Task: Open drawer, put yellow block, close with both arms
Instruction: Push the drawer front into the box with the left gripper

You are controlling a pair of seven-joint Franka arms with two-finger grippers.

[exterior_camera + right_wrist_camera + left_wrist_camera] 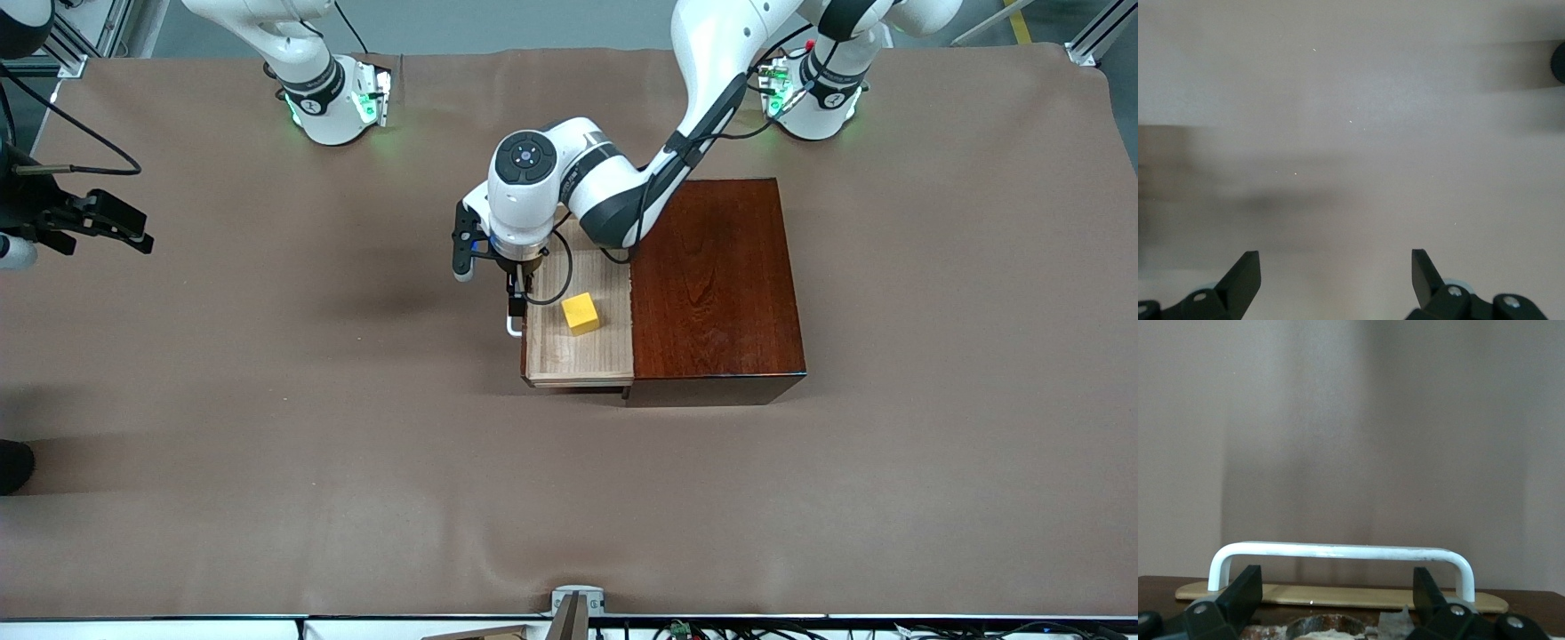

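Observation:
The drawer [569, 356], a pale-wood tray, stands pulled out of the dark reddish-brown box [716, 284] toward the right arm's end of the table. The yellow block [581, 313] lies inside it. My left gripper [516, 298] is open and empty, low at the drawer's white handle [513, 327]. In the left wrist view the handle [1338, 551] runs across just past my left gripper [1337, 587], with the drawer's pale front edge [1338, 595] under it. My right gripper [120, 227] waits open and empty over bare cloth at the right arm's end; its wrist view [1337, 267] shows cloth and part of a dark object at the right edge.
A brown cloth [356, 462] covers the table. A dark object [13, 467] sits at the cloth's edge at the right arm's end. A small metal fitting [576, 604] stands at the table edge nearest the front camera.

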